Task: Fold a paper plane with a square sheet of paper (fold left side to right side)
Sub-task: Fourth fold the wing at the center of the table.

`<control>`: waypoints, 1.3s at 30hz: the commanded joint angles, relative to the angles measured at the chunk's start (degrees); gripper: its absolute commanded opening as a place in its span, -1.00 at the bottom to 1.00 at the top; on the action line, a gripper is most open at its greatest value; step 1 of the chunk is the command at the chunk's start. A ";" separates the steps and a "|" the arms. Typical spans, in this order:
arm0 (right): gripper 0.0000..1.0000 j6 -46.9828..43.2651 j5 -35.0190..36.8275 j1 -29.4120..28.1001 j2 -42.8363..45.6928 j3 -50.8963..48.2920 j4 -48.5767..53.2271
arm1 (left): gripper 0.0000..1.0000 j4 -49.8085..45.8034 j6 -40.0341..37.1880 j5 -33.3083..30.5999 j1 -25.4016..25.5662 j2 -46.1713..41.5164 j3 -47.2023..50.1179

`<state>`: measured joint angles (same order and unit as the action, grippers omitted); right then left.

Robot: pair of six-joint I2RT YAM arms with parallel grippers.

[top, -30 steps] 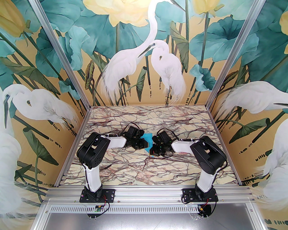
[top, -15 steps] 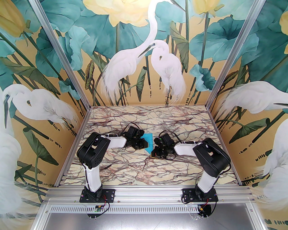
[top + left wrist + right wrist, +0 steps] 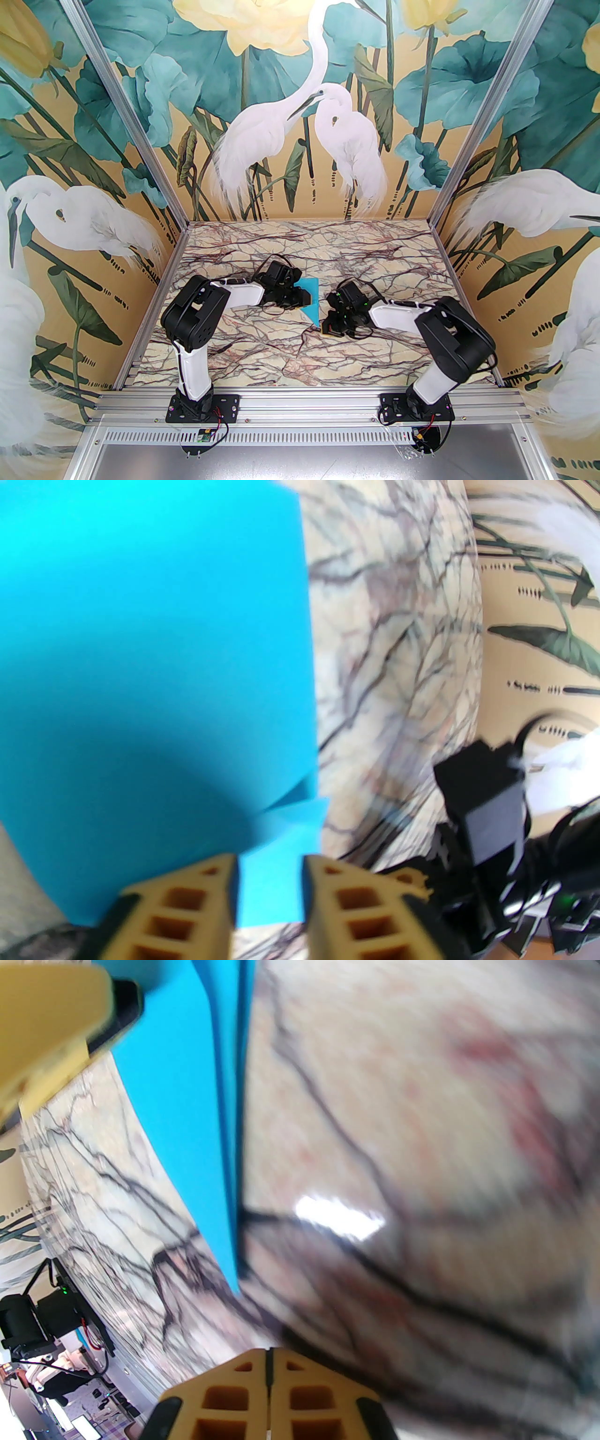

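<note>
Tan-fingered left gripper is standing with jaws partly spread, clamping nothing, over the near part of the square sheet of paper. The folded sheet is lying between the arms, long axis running near-to-far. The right gripper, jaws pressed together and empty, is sitting just right of it.

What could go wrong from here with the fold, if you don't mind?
1. The left hand has its fingers parted over the square sheet of paper, whose top layer bows up; it may spring open.
2. The right hand is shut over bare table beside the paper, so it isn't pinning the crease.
3. A lower corner pokes past the top layer, so pressing now could set a crooked fold.
</note>
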<state>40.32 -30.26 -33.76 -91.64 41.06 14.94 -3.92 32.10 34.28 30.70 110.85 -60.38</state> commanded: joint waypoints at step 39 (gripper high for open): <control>-0.99 -17.77 -0.29 5.16 -15.39 16.97 -9.21 | 0.28 0.67 6.18 3.58 -11.68 -12.68 12.50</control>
<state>23.20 -30.30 -28.51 -106.78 57.34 5.43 -4.91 37.56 36.18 19.03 96.88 -48.14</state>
